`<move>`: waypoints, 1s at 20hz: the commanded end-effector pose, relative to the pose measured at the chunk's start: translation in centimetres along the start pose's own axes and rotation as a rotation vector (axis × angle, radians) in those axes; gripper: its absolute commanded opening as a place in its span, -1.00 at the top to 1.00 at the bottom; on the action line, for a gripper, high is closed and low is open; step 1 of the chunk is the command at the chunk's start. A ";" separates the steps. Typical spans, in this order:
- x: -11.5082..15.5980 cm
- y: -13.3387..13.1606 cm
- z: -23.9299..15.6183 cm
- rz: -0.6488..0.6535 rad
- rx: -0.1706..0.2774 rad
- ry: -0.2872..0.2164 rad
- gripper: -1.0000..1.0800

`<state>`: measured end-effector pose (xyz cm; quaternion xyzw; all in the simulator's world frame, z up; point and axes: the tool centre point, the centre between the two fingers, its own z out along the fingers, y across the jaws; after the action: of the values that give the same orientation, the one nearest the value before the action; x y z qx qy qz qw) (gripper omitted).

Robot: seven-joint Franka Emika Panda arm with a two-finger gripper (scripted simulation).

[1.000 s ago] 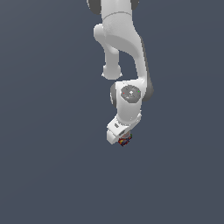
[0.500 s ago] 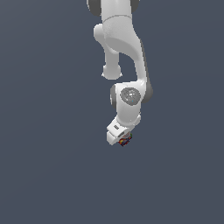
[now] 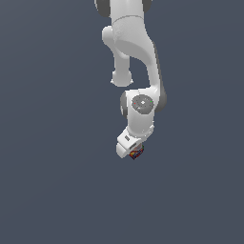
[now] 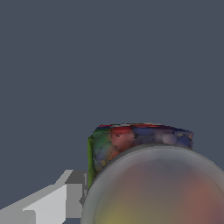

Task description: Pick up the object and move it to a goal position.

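In the exterior view the white arm hangs down in the middle, and my gripper (image 3: 135,153) is shut on the tiny multicoloured cube (image 3: 137,153) at its tip. In the wrist view the cube (image 4: 131,138) shows red, blue and green patches, with one grey finger (image 4: 65,197) beside it. The cube's own round translucent top fills the view in front of its patches and overlaps them; reddish and yellowish colour shows through it. The goal position cannot be made out in either view.
Plain dark grey ground lies all around in both views. The arm's links (image 3: 136,57) rise above the gripper to the exterior view's upper edge.
The gripper with the cube has sunk very slightly; otherwise the arm holds nearly the same pose.
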<state>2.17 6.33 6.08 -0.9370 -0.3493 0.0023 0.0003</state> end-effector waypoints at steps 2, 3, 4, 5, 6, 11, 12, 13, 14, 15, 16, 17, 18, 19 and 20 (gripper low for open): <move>0.6 -0.1 -1.2 0.000 -0.003 0.004 1.00; 0.8 -0.2 -1.7 0.000 -0.003 0.004 1.00; 1.0 -0.3 -2.2 0.000 -0.003 0.004 1.00; 1.3 -0.4 -2.7 0.000 -0.003 0.004 1.00; 1.6 -0.5 -3.3 0.000 -0.003 0.004 1.00; 3.4 -1.1 -7.1 -0.001 -0.002 0.004 1.00; 3.8 -1.2 -8.0 -0.001 -0.002 0.004 1.00; 4.2 -1.4 -8.9 -0.001 -0.002 0.004 1.00; 4.7 -1.5 -9.8 -0.001 -0.002 0.004 1.00; 5.1 -1.7 -10.7 -0.001 -0.002 0.004 1.00; 5.6 -1.8 -11.6 -0.001 -0.002 0.004 1.00; 6.0 -2.0 -12.6 -0.001 -0.002 0.004 1.00; 6.5 -2.1 -13.5 -0.001 -0.002 0.004 1.00; 6.9 -2.2 -14.5 -0.001 -0.002 0.004 1.00; 7.4 -2.4 -15.4 -0.001 -0.002 0.004 1.00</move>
<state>5.84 12.34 19.78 -0.9368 -0.3499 0.0018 0.0006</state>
